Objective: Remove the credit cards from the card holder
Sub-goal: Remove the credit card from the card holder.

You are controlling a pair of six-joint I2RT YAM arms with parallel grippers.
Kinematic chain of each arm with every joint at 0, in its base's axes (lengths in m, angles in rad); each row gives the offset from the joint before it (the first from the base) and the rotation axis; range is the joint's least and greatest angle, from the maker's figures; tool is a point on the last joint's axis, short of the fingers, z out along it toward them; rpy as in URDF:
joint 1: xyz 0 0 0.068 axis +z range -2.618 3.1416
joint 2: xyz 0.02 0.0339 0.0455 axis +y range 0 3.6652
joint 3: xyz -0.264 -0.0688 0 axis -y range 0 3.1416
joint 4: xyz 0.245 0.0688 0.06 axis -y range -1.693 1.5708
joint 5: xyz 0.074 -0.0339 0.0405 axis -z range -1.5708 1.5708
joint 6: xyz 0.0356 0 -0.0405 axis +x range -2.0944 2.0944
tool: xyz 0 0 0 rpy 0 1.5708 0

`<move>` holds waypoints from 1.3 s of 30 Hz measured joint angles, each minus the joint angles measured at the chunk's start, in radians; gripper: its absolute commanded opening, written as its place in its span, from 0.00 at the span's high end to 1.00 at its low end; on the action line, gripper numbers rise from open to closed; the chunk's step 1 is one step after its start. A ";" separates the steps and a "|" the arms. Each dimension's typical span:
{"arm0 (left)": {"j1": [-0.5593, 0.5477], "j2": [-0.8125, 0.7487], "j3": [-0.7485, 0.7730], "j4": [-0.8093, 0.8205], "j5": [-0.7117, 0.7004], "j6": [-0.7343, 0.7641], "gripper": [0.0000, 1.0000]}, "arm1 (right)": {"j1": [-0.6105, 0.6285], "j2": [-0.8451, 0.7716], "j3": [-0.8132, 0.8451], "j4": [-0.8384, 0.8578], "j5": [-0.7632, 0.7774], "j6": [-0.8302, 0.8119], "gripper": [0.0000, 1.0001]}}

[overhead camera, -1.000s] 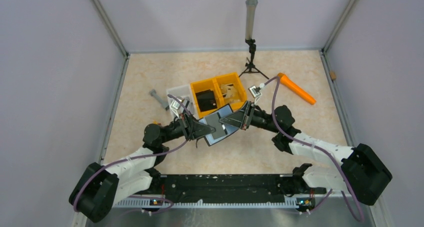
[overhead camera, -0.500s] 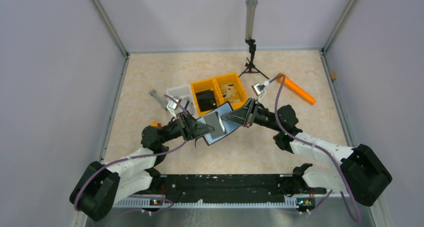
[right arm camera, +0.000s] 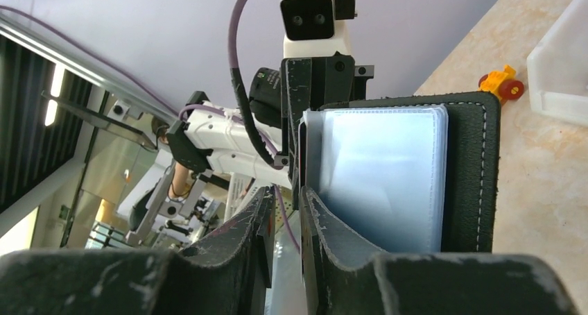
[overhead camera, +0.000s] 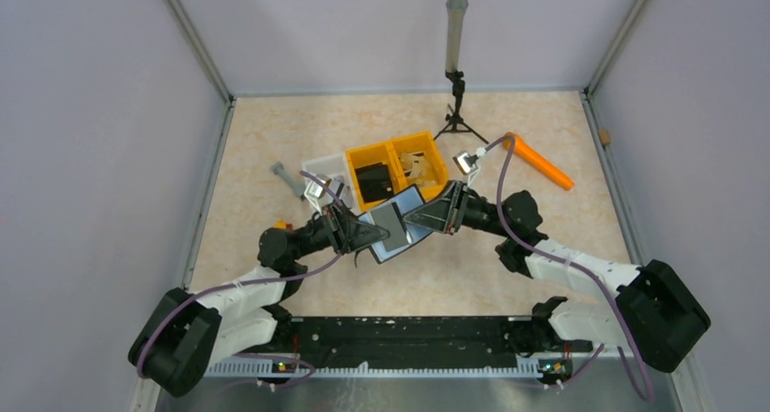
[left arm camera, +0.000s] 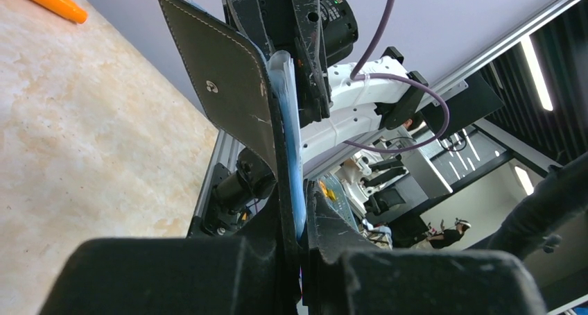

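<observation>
The card holder (overhead camera: 406,233) hangs open above the table's middle, black outside with a pale blue lining. My left gripper (overhead camera: 368,234) is shut on its lower edge; in the left wrist view the black flap (left arm camera: 223,96) and blue lining (left arm camera: 292,148) rise from between the fingers of the left gripper (left arm camera: 299,221). A grey credit card (overhead camera: 390,220) lies against the lining. My right gripper (overhead camera: 423,218) sits at the holder's right edge. In the right wrist view the right gripper (right arm camera: 286,202) has its jaws slightly apart, with a thin pale edge (right arm camera: 304,155) lying along one finger, beside the clear sleeve (right arm camera: 381,183).
Behind the holder stands a yellow two-part bin (overhead camera: 427,145) with a black blocky item (overhead camera: 372,178) in it, beside a clear container (overhead camera: 324,168). An orange marker (overhead camera: 538,161), a small tripod stand (overhead camera: 454,112), a grey tool (overhead camera: 289,180) and a tiny orange toy (right arm camera: 500,80) lie around.
The right gripper's jaws have parted a little and it has drawn slightly back to the right. The left gripper keeps its hold on the card holder.
</observation>
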 measured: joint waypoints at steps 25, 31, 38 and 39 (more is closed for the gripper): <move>0.026 0.069 0.019 0.049 0.026 -0.014 1.00 | 0.001 0.024 0.074 -0.156 -0.006 -0.106 1.00; 0.024 0.069 0.019 0.041 0.027 -0.014 0.92 | -0.008 0.006 0.073 -0.190 -0.004 -0.116 1.00; 0.010 0.053 0.019 -0.010 0.028 -0.006 0.91 | -0.034 -0.010 0.072 -0.241 -0.048 -0.115 1.00; 0.009 0.050 0.019 -0.016 0.029 -0.006 0.91 | -0.035 -0.010 0.072 -0.242 -0.052 -0.115 1.00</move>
